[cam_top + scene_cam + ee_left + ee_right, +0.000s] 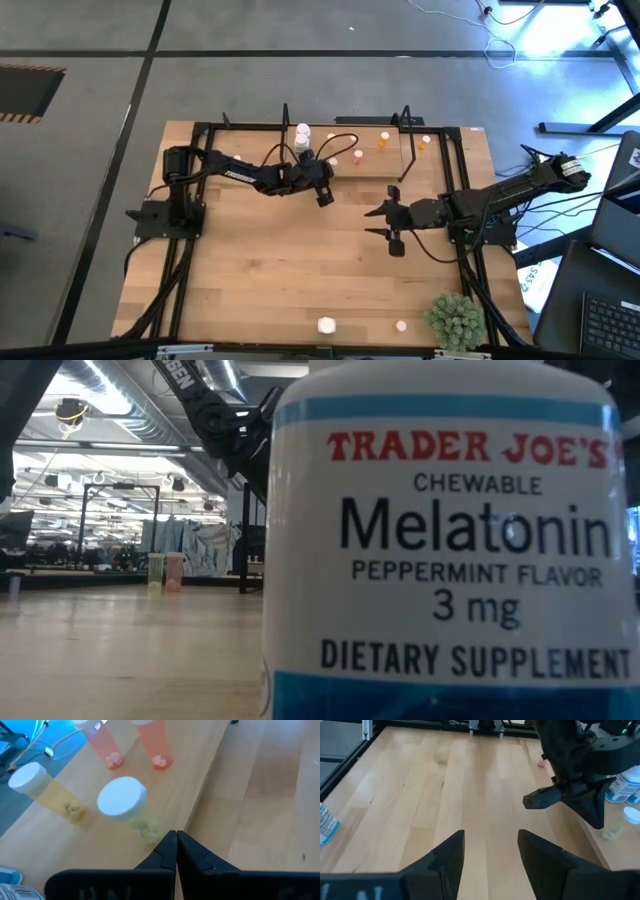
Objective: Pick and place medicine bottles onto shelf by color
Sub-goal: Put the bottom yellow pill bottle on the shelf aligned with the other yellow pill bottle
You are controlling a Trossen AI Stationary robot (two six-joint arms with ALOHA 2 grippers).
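We see an open industrial lab: exposed ceiling ducts [130,420], grey concrete floor [250,60] strewn with cables [500,45], and a black-framed wooden surface [300,260].

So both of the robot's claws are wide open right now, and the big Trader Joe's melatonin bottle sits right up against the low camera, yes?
Not quite. Only the right gripper is open; the left gripper is shut, fingers pressed together, as the left wrist view shows. The melatonin bottle does fill the low view.
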